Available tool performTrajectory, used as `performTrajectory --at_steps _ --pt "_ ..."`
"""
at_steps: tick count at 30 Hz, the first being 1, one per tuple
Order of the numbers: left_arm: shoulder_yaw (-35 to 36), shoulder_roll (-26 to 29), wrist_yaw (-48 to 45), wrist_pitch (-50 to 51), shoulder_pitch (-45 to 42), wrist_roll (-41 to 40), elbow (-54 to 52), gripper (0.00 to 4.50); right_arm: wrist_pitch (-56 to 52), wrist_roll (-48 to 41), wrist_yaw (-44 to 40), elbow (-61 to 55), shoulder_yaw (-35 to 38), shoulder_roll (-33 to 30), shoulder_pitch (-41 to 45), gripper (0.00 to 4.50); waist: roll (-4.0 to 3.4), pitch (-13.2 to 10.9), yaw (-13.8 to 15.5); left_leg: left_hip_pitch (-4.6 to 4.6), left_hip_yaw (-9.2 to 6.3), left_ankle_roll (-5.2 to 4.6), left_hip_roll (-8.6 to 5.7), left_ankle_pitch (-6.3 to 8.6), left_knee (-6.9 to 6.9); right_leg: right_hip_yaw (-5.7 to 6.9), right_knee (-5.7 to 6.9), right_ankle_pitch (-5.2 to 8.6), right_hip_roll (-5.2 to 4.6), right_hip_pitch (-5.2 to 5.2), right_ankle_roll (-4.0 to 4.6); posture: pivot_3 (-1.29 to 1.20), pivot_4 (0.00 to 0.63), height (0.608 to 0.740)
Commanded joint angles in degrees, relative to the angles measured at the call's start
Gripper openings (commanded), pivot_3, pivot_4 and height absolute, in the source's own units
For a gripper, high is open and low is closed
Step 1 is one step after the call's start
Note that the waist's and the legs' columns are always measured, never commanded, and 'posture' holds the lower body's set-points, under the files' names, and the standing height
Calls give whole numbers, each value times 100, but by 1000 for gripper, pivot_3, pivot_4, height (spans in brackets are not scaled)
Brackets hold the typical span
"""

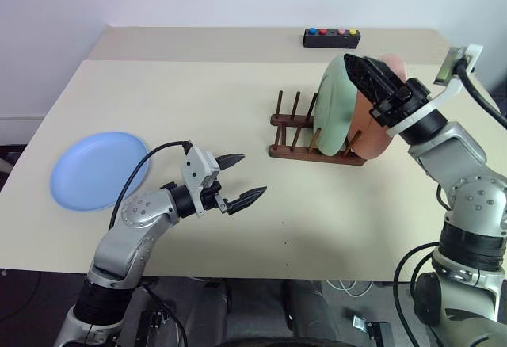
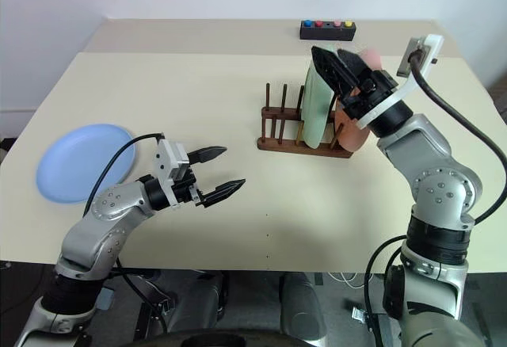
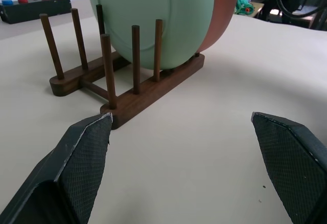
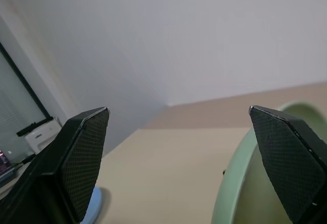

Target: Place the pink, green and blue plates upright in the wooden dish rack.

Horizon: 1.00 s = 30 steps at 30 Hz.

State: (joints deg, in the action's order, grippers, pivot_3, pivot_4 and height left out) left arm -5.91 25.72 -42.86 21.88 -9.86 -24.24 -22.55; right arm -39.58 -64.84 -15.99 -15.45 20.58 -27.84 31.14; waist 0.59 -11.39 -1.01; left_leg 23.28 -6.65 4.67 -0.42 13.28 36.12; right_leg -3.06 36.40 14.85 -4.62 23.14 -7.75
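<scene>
The wooden dish rack [image 1: 317, 137] is standing right of centre on the table [image 1: 238, 93], and two plates are already being held upright in it: the green plate [image 1: 337, 105] toward the left and the pink plate [image 1: 376, 129] directly behind it on the right, the two close together. The blue plate [image 1: 99, 169] is lying flat at the left edge of the frame, well apart from the rack.

The right gripper [image 1: 371, 76] is being held at the top of the two standing plates with its jaws spread wide; nothing is being gripped, and the green rim is seen beside one finger [image 4: 286, 157] in the right wrist view. The left gripper [image 1: 240, 178] is being held low over the table in the lower centre of the frame, fully spread and empty, pointed at the rack.

Two risks are being judged from here. The standing plates could be knocked over or dragged out of their slots if the right fingers catch a rim while being drawn away. The blue plate, being flat and shallow-rimmed, could be pushed off the near table edge if it is approached poorly.
</scene>
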Motion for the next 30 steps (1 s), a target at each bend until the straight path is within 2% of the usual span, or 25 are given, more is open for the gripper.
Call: performTrajectory --at_steps 1,6,8,11,14,18,22,25,30 --pt "13 -8 -1 -126 -36 24 -100 4500 230 67 -7 -141 158 -99 354 4458 -1 0 0 0 0 0 0 0 0 0 0 0 0 0 0 0 150 734" --pt "169 -17 174 -144 -67 67 -56 4500 471 750 -579 -407 -289 -414 542 4458 -1 -1 2 1 0 0 0 0 -1 0 -3 0 -1 1 0 0 150 734" --pt "413 -52 367 -93 -177 -6 42 4500 634 1312 -1078 -651 -808 -681 512 4458 -7 -4 0 1 0 0 0 0 -1 0 -4 0 0 1 0 0 150 734" --pt "1062 -99 1170 0 -628 176 620 4500 1317 2655 -1832 -819 -1888 -1054 412 4458 -4 -3 -6 0 0 0 2 0 -2 1 -3 0 2 5 -1 0 150 734" --pt "1984 77 1978 27 -908 312 1209 4500 2146 3867 -2390 -650 -2843 -1141 383 4458 -2 -1 -54 -1 2 0 5 0 0 2 -4 0 7 5 -3 0 150 734" --pt "2657 296 2844 306 -992 587 1406 4500 2681 4340 -2688 -318 -3055 -947 391 4458 4 -5 -91 5 1 0 3 0 -5 2 -9 -1 1 8 -5 0 150 734" --pt "3515 326 3906 817 -1215 608 1639 4500 2854 4478 -2895 -165 -3047 -758 416 4458 9 -5 -55 8 -3 1 2 0 -2 5 -10 -2 -1 8 -5 0 150 734" --pt "4176 579 4754 1356 -1122 942 1984 4500 2951 4544 -3048 -4 -3050 -638 413 4458 9 -5 -71 5 -3 1 2 0 -2 5 -8 -2 0 8 -5 0 150 734" --pt "4924 386 5510 2111 -1126 799 2207 4500 3051 4703 -3168 114 -3036 -532 351 4458 12 -3 -86 4 -4 1 2 0 -5 5 -6 -2 0 8 -5 0 150 734"
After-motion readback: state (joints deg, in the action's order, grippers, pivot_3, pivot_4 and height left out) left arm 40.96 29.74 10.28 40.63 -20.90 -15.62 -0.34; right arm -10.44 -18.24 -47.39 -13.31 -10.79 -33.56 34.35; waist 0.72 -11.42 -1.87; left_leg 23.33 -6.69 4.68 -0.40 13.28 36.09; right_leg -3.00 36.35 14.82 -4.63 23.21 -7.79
